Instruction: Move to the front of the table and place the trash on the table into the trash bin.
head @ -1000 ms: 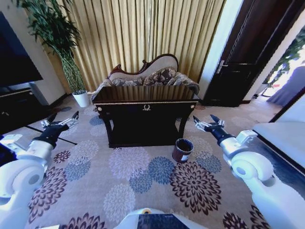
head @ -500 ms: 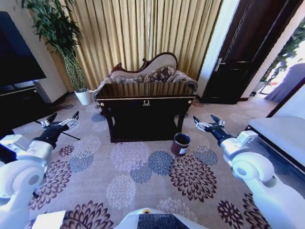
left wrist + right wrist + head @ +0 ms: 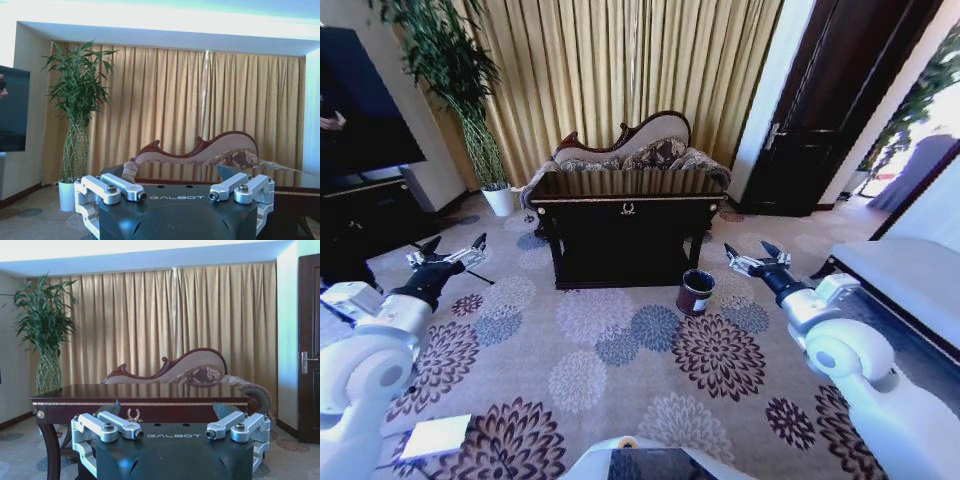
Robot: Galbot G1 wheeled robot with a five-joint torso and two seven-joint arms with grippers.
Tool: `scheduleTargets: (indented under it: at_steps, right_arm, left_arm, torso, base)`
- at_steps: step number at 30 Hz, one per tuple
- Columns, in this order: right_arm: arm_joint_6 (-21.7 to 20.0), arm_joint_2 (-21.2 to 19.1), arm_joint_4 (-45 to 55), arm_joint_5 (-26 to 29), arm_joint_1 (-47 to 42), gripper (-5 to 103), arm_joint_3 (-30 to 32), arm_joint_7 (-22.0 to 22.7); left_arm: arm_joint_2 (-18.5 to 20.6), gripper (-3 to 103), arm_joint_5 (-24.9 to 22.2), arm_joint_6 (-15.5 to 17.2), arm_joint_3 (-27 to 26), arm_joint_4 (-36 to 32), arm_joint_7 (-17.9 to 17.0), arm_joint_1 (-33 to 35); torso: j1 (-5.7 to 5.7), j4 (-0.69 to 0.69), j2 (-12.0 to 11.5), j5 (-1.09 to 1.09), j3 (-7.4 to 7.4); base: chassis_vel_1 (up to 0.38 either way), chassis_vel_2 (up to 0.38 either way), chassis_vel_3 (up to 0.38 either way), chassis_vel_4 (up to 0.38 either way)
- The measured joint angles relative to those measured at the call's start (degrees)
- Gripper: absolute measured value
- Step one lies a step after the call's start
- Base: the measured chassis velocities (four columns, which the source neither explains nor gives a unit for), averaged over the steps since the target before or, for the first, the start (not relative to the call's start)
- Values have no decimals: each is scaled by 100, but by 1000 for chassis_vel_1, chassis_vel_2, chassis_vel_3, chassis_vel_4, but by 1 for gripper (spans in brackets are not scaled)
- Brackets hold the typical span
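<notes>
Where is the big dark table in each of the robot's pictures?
Head view: the table stands in the middle, before the gold curtain, with the trash bin on the carpet by its front corner.
Left wrist view: just a strip of its glossy top peeks past the left gripper.
Right wrist view: it spans the middle, behind the right gripper.
Shared landmark: the curvy sofa behind the table.

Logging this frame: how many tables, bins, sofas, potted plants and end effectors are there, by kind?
Dark glossy wooden table: 1
Round dark brown trash bin: 1
Patterned sofa with carved wooden frame: 1
Tall green plant in white pot: 1
Open end effectors: 2 (left end effector, right end effector)
Total: 6
</notes>
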Motion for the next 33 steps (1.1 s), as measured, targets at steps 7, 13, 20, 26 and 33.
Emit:
scheduleTargets:
  at_steps: [7,13,20,26,33]
  right_arm:
    - [83,37,-40,0,9,100,-70,-20]
    - [131,50,-92,-31,17,100,-87,-21]
    - [161,55,-77,-83,-29,100,-97,-23]
    - [164,56,-67,-122,-29,100,-124,-23]
    - [45,14,22,18,-33,100,-60,-10]
  left_arm:
    - [-44,100,5,-4,22,-8,1,16]
    - [-52,100,6,-4,21,-15,1,28]
    - [-61,100,2,-7,17,-26,0,34]
    - [-76,100,-32,-6,18,-48,-57,61]
    - [-72,100,-107,20,33,-69,-52,55]
  torso:
    - [-2,-4,1,2,-1]
    - [3,-2,-1,2,1]
    - [0,-2,0,1,0]
    - [1,-2,0,1,0]
    - [1,-2,-1,1,0]
  base:
    - [43,-78,-46,72]
    - [0,0,0,0]
    - [0,0,0,0]
    - [0,0,0,0]
    - [0,0,0,0]
